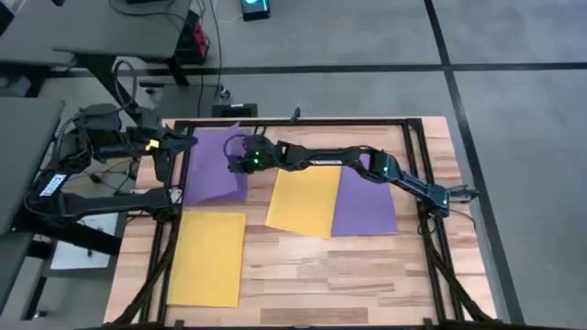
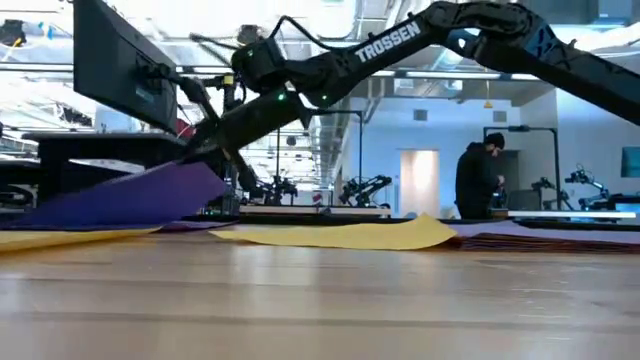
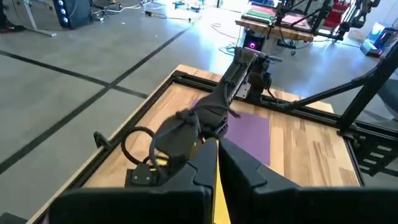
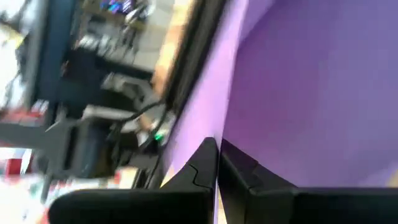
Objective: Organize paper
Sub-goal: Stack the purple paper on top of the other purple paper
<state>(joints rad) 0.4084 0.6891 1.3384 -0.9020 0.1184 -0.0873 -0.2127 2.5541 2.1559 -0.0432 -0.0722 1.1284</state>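
Right gripper [image 1: 240, 158] is reaching across the desk [image 1: 367, 266] and, as far as I can see, it's clamped on the purple sheet [image 1: 215, 165] at the far left, one edge lifted. Two yellow sheets [image 1: 207, 257] and another purple one [image 1: 367, 203] lie flat nearby. Left gripper [image 1: 188, 142] hangs past the desk's left edge, fingers together.

Person [image 2: 482, 176] beyond wooden table [image 1: 367, 275]
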